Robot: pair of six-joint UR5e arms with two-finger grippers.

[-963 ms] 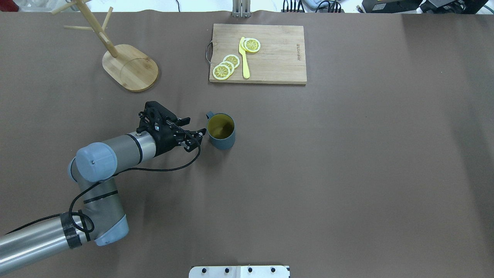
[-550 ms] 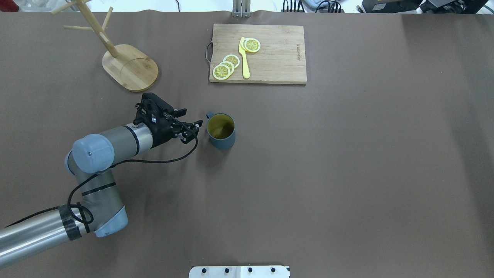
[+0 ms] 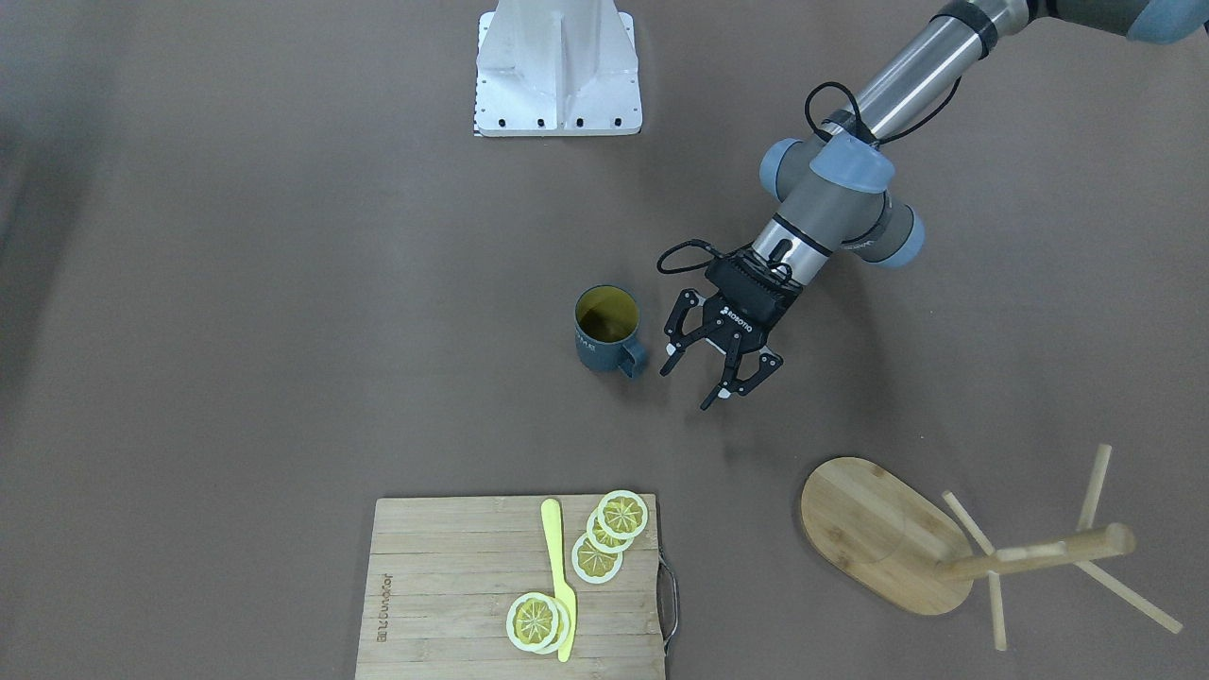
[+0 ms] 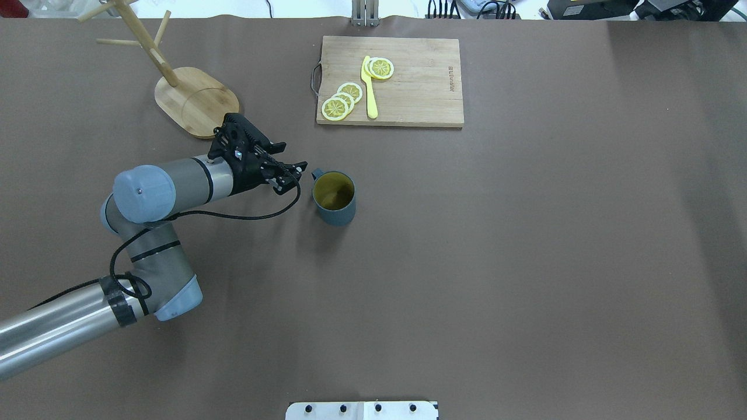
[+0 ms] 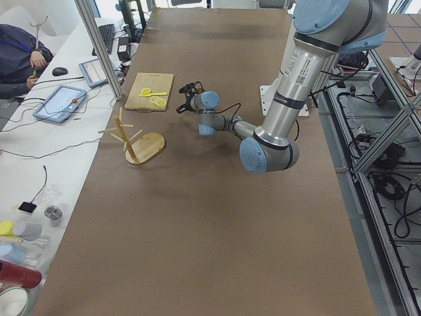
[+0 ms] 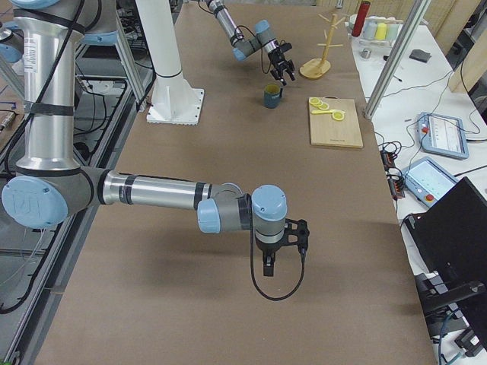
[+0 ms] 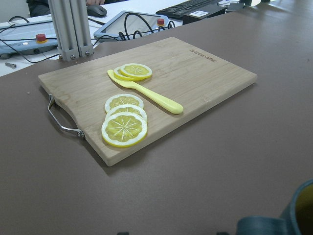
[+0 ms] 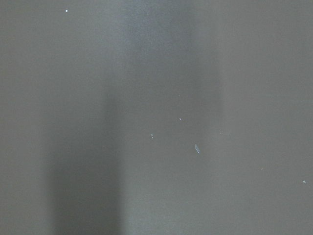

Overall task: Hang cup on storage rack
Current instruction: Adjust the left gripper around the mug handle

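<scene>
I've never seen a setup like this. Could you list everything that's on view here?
cup: one, dark blue with a yellow-green inside, upright mid-table
storage rack: one, light bamboo, far side of the table, ahead of the left arm
cutting board: one, pale wood, far side, centre
lemon slices: about five, yellow, overlapping on the board
knife: one, yellow, on the board
table: one, brown
person: one, dark top, at a side desk
left hand: black, open, close beside the cup's handle
right hand: black, over bare table, open
</scene>
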